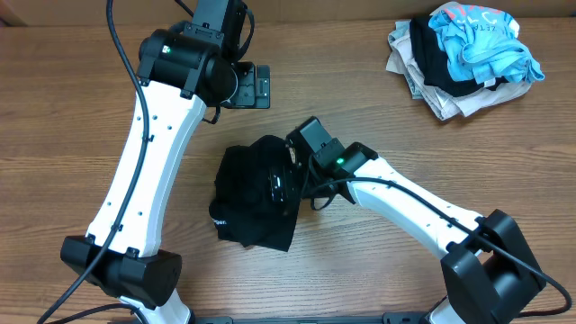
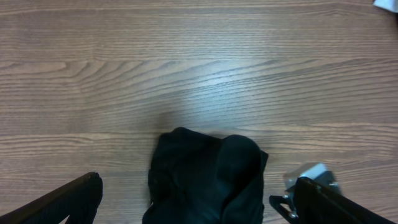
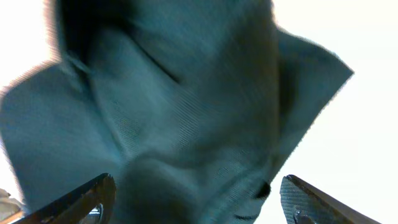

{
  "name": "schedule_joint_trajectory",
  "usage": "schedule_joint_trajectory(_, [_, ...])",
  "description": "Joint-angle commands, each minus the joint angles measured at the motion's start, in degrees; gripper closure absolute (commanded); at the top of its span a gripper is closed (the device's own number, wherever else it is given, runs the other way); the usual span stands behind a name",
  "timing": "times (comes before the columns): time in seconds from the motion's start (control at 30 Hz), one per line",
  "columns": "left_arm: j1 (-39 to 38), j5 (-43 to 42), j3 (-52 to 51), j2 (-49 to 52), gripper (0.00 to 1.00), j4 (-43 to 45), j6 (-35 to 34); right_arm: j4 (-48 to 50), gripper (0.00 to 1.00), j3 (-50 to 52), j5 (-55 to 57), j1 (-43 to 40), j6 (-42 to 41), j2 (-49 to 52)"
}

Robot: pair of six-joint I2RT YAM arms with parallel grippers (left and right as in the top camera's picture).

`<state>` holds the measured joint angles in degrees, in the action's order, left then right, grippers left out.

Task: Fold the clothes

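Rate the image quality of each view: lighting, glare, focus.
Overhead: even light, sharp, though the black T-shirt reads as a near-featureless dark mass. Left wrist: crisp wood grain, with a pale sheen of glare on the table beyond the shirt. Right wrist: background blown out to white, fabric soft and blurred, tinted bluish-grey rather than black.

The T-shirt [image 1: 256, 193] lies bunched at the middle of the surface [image 1: 72, 117]. The right gripper [image 1: 286, 184] hangs directly over it, its open jaws still above the fabric. The left gripper [image 1: 259, 87] sits behind the T-shirt, apart from it. A heap of garments [image 1: 463, 58] rests in the far right corner, well apart.
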<state>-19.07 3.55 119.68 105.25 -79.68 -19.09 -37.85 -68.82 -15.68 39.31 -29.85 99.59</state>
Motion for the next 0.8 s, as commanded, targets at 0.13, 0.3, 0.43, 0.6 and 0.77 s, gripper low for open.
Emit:
schedule_joint_trajectory(0.13, [0.4, 1.1, -0.3, 1.3, 0.00, 0.3, 1.3, -0.1, 0.15, -5.8, 4.3, 0.0, 0.8, 0.1])
schedule_joint_trajectory(0.3, [0.8, 1.9, -0.3, 1.3, 0.00, 0.4, 1.3, 2.0, 0.16, -5.8, 7.4, 0.0, 3.3, 3.8])
schedule_joint_trajectory(0.43, [2.9, 2.4, -0.3, 1.3, 0.00, 0.3, 1.6, 3.5, 0.22, -5.9, 8.2, 0.0, 3.3, 6.7])
schedule_joint_trajectory(0.6, [6.3, 1.3, -0.3, 1.3, 0.00, -0.4, 1.8, -0.1, 0.40, -6.4, 9.2, 0.0, 3.2, 6.9])
schedule_joint_trajectory(0.77, [7.8, 0.4, -0.3, 1.3, 0.00, -1.0, 2.4, -12.2, 0.85, -10.5, 9.2, -0.7, 1.4, 6.8])
